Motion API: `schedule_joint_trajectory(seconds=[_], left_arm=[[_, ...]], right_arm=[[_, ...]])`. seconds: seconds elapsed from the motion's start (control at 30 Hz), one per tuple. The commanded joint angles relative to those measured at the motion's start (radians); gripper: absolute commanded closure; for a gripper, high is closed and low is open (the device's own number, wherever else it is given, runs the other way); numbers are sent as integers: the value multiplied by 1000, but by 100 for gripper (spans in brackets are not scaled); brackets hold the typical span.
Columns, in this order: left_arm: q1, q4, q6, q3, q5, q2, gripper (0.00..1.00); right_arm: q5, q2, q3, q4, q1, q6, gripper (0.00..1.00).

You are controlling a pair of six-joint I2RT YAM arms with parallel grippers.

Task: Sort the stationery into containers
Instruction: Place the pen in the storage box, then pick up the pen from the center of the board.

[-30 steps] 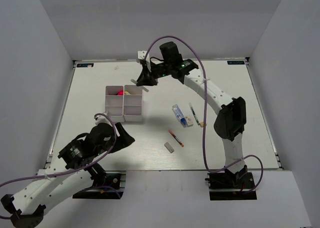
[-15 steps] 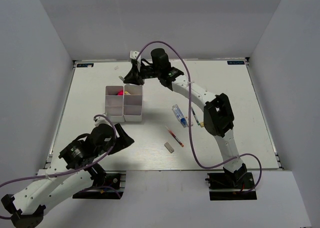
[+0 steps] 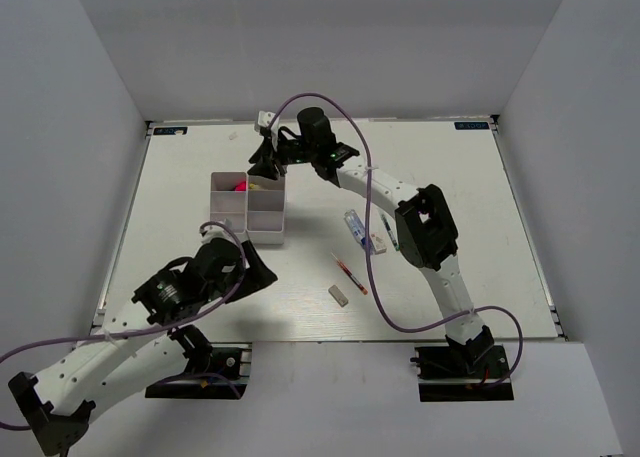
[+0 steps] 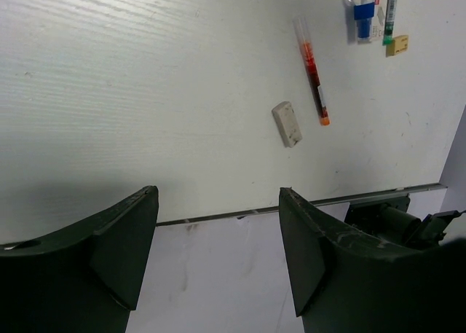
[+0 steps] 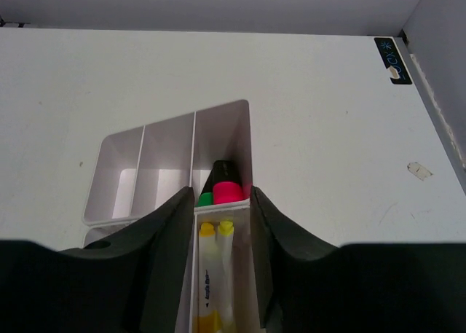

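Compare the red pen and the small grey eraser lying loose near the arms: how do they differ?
The red pen is long and thin, red with a clear end; the eraser is short, blocky and pale grey. The eraser lies nearer the table's front edge than the pen. Both lie flat on the table, close but not touching.

The left gripper (image 4: 217, 198) is seen with its 2 dark fingers spread apart and nothing held between them, over the table's (image 4: 131, 92) edge. A grey eraser (image 4: 287, 123) is laid just beside a red pen (image 4: 312, 71). Farther from that edge, a blue-capped tube (image 4: 362, 1), a green pen (image 4: 392, 9) and a beige eraser (image 4: 397, 45) are clustered.
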Motion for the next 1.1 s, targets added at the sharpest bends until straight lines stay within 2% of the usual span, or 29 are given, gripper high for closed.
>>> schedule_joint_trajectory(seconds=[0.0,0.17,0.23,0.3,0.37,0.43,0.47,0.5,0.6,0.63,0.67,0.7,0.73,0.8,0.83,0.97,1.07], left_arm=[[2,90,45,50,29,62,23],[2,202,91,79,67,182,23],[2,231,103,88,76,216,23],[-7,267,114,99,76,277,23],[-7,285,114,131,87,331,24],[-7,304,105,152,107,427,30],[-17,304,105,175,107,461,33],[-17,314,94,187,116,496,37],[-40,330,83,262,116,657,58],[-54,330,68,316,116,702,69],[-66,306,51,342,116,789,71],[-67,292,15,365,116,826,71],[-76,291,-1,393,107,858,72],[-76,291,-41,414,107,925,71],[-85,291,-85,415,107,941,60],[-85,273,-180,436,116,1015,42],[-85,304,-193,456,116,1055,40]], right_arm=[[1,-52,-1,15,-9,-13,57],[-11,-157,-57,-20,-25,-14,56],[21,-228,-88,-26,-46,20,59],[127,-297,-135,-45,-77,75,74],[319,-368,-151,-162,-92,114,100],[413,-400,-154,-299,-126,125,100],[496,-416,-156,-436,-138,122,100],[512,-425,-177,-475,-178,93,100],[561,-503,-308,-575,-265,59,100],[557,-540,-367,-586,-282,54,99],[535,-581,-392,-601,-320,42,83],[508,-598,-440,-623,-338,30,55],[491,-638,-489,-631,-389,29,50],[458,-713,-589,-628,-419,37,48],[448,-747,-614,-625,-454,48,48],[419,-851,-748,-600,-509,72,48],[402,-914,-850,-574,-534,72,48]])
